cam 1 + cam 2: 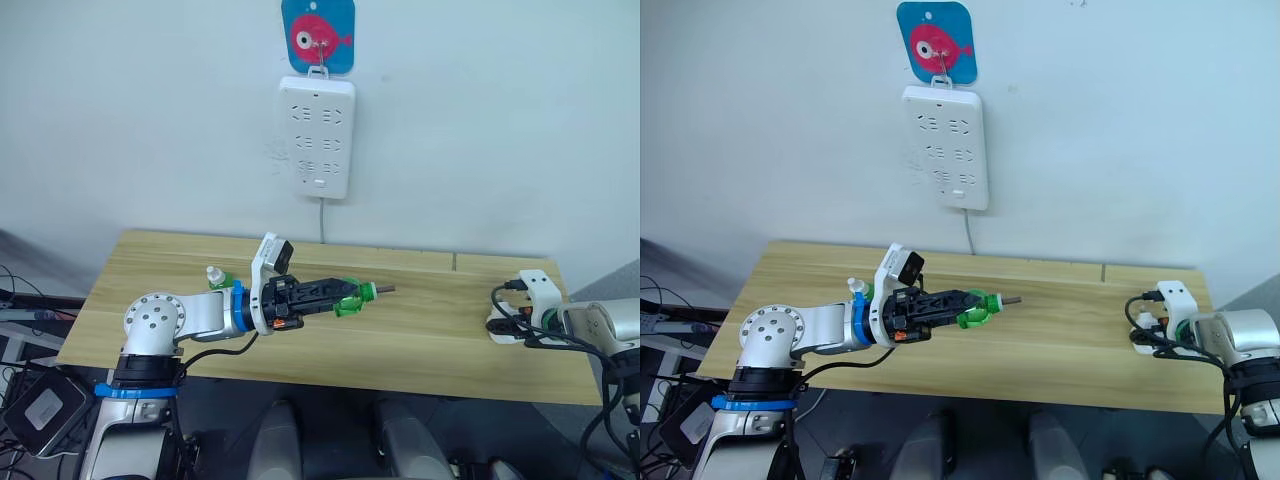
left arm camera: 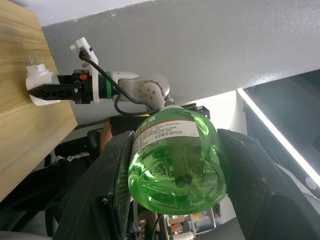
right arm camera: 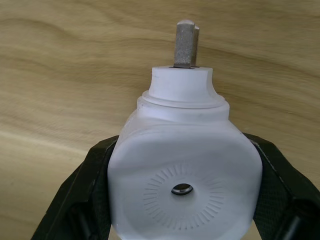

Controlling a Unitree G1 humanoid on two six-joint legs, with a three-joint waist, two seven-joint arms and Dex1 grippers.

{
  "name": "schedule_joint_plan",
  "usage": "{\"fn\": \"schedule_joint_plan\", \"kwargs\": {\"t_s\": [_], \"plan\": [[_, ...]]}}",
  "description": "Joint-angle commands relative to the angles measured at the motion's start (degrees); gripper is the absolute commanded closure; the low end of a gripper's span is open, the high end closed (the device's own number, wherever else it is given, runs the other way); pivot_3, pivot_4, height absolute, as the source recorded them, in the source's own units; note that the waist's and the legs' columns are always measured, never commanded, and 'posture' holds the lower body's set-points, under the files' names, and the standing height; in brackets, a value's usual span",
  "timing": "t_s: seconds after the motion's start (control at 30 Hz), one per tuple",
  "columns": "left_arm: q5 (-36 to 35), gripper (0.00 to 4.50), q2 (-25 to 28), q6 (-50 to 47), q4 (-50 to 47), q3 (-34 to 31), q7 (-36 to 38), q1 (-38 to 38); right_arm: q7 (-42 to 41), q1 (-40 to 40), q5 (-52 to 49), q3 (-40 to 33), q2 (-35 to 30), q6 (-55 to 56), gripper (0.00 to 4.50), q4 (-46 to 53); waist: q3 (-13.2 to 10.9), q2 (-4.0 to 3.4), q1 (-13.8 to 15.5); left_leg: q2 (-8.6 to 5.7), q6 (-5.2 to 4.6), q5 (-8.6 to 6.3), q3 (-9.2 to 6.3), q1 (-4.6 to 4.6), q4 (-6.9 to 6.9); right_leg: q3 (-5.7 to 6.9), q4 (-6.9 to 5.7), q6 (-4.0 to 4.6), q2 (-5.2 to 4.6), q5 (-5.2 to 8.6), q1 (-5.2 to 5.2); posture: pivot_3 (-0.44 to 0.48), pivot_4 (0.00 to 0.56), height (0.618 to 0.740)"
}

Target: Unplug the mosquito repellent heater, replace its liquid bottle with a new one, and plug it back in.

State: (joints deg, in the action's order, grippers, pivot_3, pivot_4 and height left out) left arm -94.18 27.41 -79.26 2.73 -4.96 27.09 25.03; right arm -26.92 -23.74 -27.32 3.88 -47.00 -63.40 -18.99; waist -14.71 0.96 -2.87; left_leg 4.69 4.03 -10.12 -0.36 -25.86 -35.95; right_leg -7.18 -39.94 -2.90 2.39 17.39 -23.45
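My left gripper (image 1: 343, 298) is shut on the liquid bottle (image 1: 351, 299), a small green bottle lying sideways above the middle of the wooden table (image 1: 420, 340), its bare wick stem (image 1: 382, 291) pointing right. From the left wrist camera the bottle (image 2: 175, 160) sits clamped between both fingers. The new one (image 1: 216, 277), green with a white cap, stands on the table behind my left forearm. At the table's right end my right gripper (image 1: 497, 322) is shut on the white mosquito repellent heater (image 3: 185, 175), held just over the wood with its metal prongs (image 3: 186, 42) pointing away from the wrist.
A long white power strip (image 1: 316, 137) hangs on the wall above the table's back edge, under a blue fish hook (image 1: 318, 35), with its cable dropping behind the table. Bare wood lies between the two grippers.
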Motion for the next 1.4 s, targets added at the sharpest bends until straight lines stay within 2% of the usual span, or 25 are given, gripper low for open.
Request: {"fn": "schedule_joint_plan", "kwargs": {"t_s": [0.03, 0.43, 0.5, 0.6, 0.83, 0.97, 1.03, 1.13, 1.17, 1.23, 1.3, 1.33, 1.4], "plan": [[-0.65, 2.27, 0.29, 0.54, -1.93, -0.82, 0.40, -0.33, 0.90, -0.27, 1.73, -2.94, 0.80, -1.68, 1.47, -0.14, 0.00, 0.00, 0.00, -0.01, 0.00, 0.00, 0.00, 0.00, 0.00, 0.00, 0.00, 0.00, 0.00, 0.00, 0.00, -0.003, 0.266, 0.740], [-0.34, 2.27, 0.55, 0.54, -1.96, -0.68, 0.33, -0.62, -0.69, -0.36, 4.81, -3.95, 2.18, -2.99, 1.47, 0.48, -0.01, 0.02, 0.05, -0.04, 0.00, 0.00, 0.00, 0.00, 0.00, 0.01, 0.00, -0.03, -0.05, 0.01, 0.02, -0.004, 0.261, 0.740], [-0.30, 2.27, 0.51, 0.52, -1.94, -0.66, 0.41, -0.59, -1.22, -0.31, 5.02, -4.04, 2.04, -2.92, 0.76, 0.73, -0.01, 0.01, 0.05, -0.04, 0.00, 0.00, 0.00, 0.00, 0.00, 0.02, 0.00, -0.03, -0.05, 0.01, 0.03, -0.007, 0.258, 0.740], [0.03, 2.27, 0.19, 0.75, -1.66, -0.59, 0.14, -0.56, -1.60, -0.81, 4.40, -5.76, 2.07, -3.94, 0.04, 1.18, -0.01, 0.01, 0.04, -0.04, 0.00, 0.00, 0.00, 0.00, 0.00, 0.01, 0.00, -0.03, -0.05, 0.02, 0.03, -0.011, 0.253, 0.740], [0.13, 2.27, -0.18, 1.24, -1.79, -0.50, 0.07, -0.78, -2.55, -1.44, 3.12, -9.26, 0.26, -8.75, 0.04, 5.75, -0.01, 0.01, 0.00, -0.05, 0.00, 0.00, 0.00, 0.00, 0.00, 0.01, 0.00, -0.04, -0.06, 0.02, 0.03, -0.018, 0.252, 0.740], [1.22, 2.27, 0.19, 1.97, -2.62, -1.03, 1.20, -0.98, -2.78, -3.01, 0.69, -13.32, -2.23, -15.45, 0.04, 13.27, -0.01, 0.01, -0.07, -0.10, 0.00, 0.00, 0.04, -0.01, 0.01, 0.00, 0.00, -0.07, -0.11, 0.03, 0.02, -0.029, 0.250, 0.740], [4.98, 2.27, 0.35, 4.39, -4.62, -1.04, 3.49, -0.65, -3.60, -2.96, -0.24, -14.13, -3.81, -15.77, 0.04, 18.62, -0.01, 0.01, -0.16, -0.10, 0.00, 0.00, 0.06, -0.01, 0.01, -0.02, 0.01, -0.07, -0.12, 0.04, 0.02, -0.038, 0.250, 0.740], [14.43, 2.27, 0.16, 11.63, -9.25, 0.58, 8.23, -0.22, -2.81, -4.73, -3.36, -19.95, -0.54, -19.56, 0.04, 24.14, -0.02, 0.04, -0.27, -0.09, 0.01, 0.00, 0.04, 0.00, 0.03, 0.02, 0.02, -0.08, -0.12, 0.04, 0.02, -0.047, 0.251, 0.740], [19.01, 2.27, -0.79, 16.13, -10.36, 1.49, 9.14, 0.01, -2.36, -6.72, -5.60, -25.60, 4.40, -23.69, 0.04, 25.86, -0.03, 0.05, -0.37, -0.09, 0.01, 0.00, 0.05, 0.00, 0.04, 0.01, 0.03, -0.08, -0.12, 0.04, 0.02, -0.047, 0.251, 0.740], [34.71, 2.27, -0.91, 30.91, -13.61, 7.53, 14.39, 0.42, 3.94, -8.98, -18.71, -39.40, 16.81, -28.24, 0.04, 28.62, -0.06, 0.13, -0.48, -0.07, 0.02, 0.01, 0.06, 0.04, 0.06, 0.00, 0.04, -0.07, -0.11, 0.03, 0.04, -0.059, 0.253, 0.740], [44.54, 2.27, -1.68, 40.84, -14.70, 11.33, 17.54, 0.41, 12.49, -7.88, -34.27, -46.42, 24.48, -29.10, 0.04, 31.39, -0.08, 0.17, -0.35, -0.06, 0.15, 0.09, 0.03, 0.04, 0.17, 0.04, 0.05, 0.18, -0.09, -0.12, 0.07, -0.063, 0.254, 0.740], [47.79, 2.27, -2.67, 44.62, -14.31, 12.19, 17.87, 0.48, 17.86, -6.51, -42.01, -47.90, 27.37, -29.10, 0.04, 32.96, -0.09, 0.14, -0.25, -0.05, 0.16, 0.09, 0.01, 0.03, 0.19, 0.06, 0.06, 0.20, -0.10, -0.13, 0.08, -0.067, 0.254, 0.740], [53.21, 2.27, -4.49, 50.86, -13.70, 13.85, 18.64, 0.62, 36.38, 1.42, -67.63, -40.95, 27.48, -16.22, 0.04, 36.66, -0.11, 0.14, 0.57, -0.14, 0.16, 0.08, 0.05, -0.06, 0.25, 0.06, 0.11, 0.17, -0.23, -0.11, 0.06, -0.072, 0.254, 0.740]]}}
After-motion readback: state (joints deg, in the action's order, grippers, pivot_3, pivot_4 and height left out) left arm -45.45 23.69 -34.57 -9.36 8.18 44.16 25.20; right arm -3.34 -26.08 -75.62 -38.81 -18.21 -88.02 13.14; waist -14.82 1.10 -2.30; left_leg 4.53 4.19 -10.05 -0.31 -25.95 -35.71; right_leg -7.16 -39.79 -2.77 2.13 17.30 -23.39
